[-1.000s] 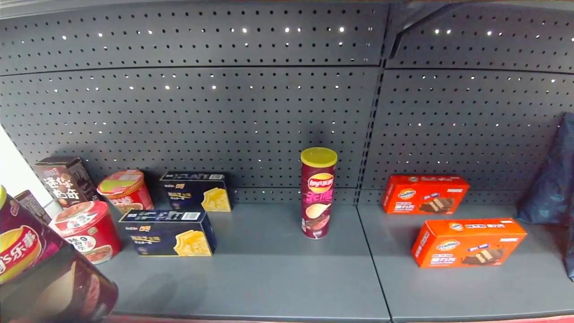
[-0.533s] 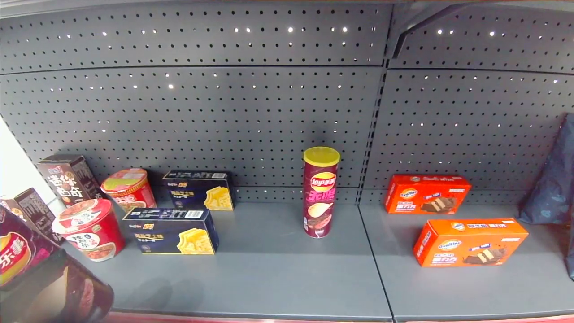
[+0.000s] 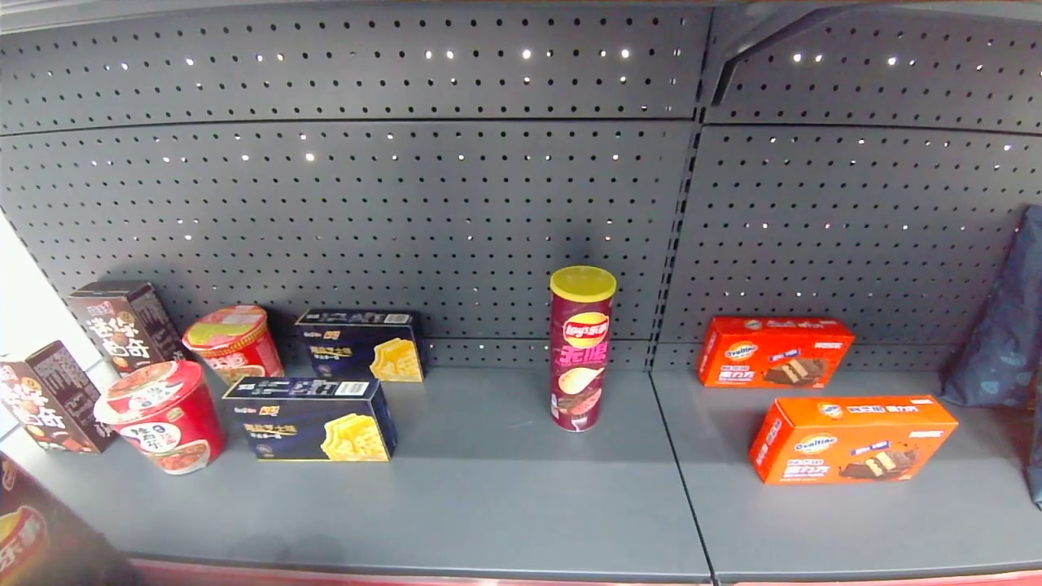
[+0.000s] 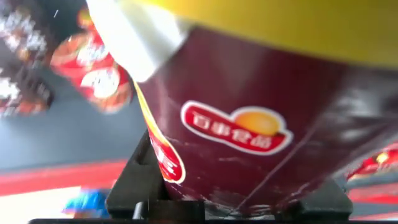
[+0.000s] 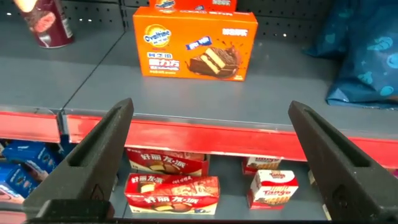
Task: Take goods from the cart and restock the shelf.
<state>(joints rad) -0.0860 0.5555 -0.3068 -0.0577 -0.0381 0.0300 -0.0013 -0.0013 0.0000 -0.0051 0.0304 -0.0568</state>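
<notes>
A maroon chips can with a yellow lid [image 4: 249,106] sits in my left gripper [image 4: 230,199], whose black fingers [image 4: 140,186] are shut on its body. In the head view this held can [image 3: 32,541] pokes in at the lower left corner, in front of the grey shelf [image 3: 488,496]. A matching chips can [image 3: 581,350] stands upright mid-shelf near the pegboard. My right gripper [image 5: 210,109] is open and holds nothing, in front of the shelf's red front edge [image 5: 205,134], facing an orange box [image 5: 194,42].
At the shelf's left are two brown boxes [image 3: 45,395], two red noodle cups [image 3: 163,415] and two dark blue boxes [image 3: 313,419]. Two orange boxes [image 3: 851,439] and a blue bag [image 3: 1001,325] lie right. Bare shelf lies front centre. Boxes [image 5: 171,193] fill the lower shelf.
The held can has dropped down and left in the head view, uncovering the front brown box. The goods on the shelf have stayed put.
</notes>
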